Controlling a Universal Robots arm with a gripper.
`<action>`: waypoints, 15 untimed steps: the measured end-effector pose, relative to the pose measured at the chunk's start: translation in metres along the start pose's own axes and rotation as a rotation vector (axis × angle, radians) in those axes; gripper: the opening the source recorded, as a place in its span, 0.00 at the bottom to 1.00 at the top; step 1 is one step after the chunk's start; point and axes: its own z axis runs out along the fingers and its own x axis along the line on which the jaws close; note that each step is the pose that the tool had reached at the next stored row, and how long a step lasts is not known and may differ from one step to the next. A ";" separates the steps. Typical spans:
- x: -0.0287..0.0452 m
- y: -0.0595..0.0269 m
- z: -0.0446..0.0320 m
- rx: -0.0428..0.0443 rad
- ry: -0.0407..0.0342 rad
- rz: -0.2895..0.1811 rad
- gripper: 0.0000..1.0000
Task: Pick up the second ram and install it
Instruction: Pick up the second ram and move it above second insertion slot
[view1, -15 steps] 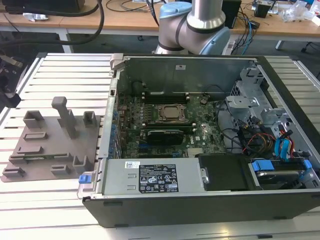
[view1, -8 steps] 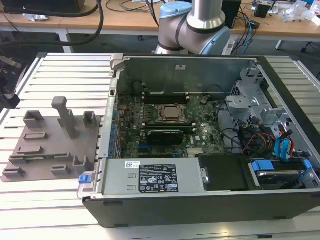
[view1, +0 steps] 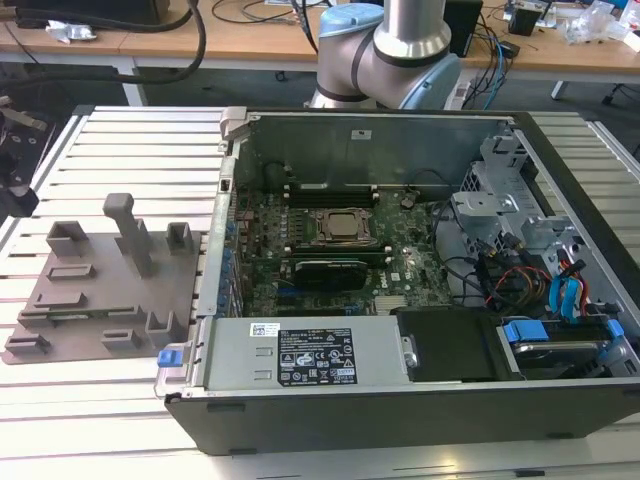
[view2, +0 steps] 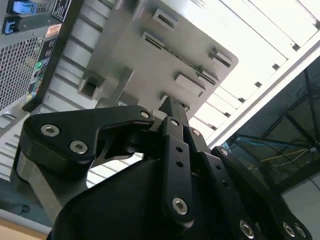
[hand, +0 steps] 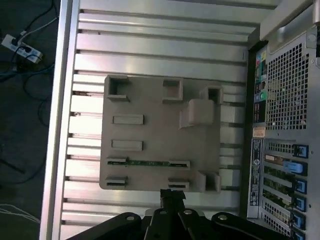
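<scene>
Item under inspection: the second ram (hand: 147, 162). In the first wrist view it shows as a thin green strip standing on edge in the grey tray (hand: 155, 132), bridging two slotted blocks near one edge of the tray. The tray lies on the slatted metal table (hand: 150, 50) just beside the open computer case (hand: 290, 100).

Handling assessment: the stick should be light and rigid, but it is thin and brittle under bending, and it has exposed chips and a contact edge. The sound place to grip appears to be the middle of its free top edge, pinched across the flat faces between the two blocks. A light squeeze should suffice, since the faces are smooth and a skewed hold could let it twist.

End effector: the gripper (hand: 172, 192) hangs over the tray's edge near the ram, clear of it. Its black fingertips (view2: 170, 107) are drawn together with nothing between them — no contact with the tray or the stick is evident in either wrist view. The ram is not yet picked up.
</scene>
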 end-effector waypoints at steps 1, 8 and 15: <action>0.0000 0.0000 0.0000 -0.0010 0.0018 -0.039 0.10; 0.0000 0.0000 0.0000 -0.0083 0.0143 -0.310 0.10; 0.0000 0.0000 0.0000 -0.0122 0.0212 -0.459 0.10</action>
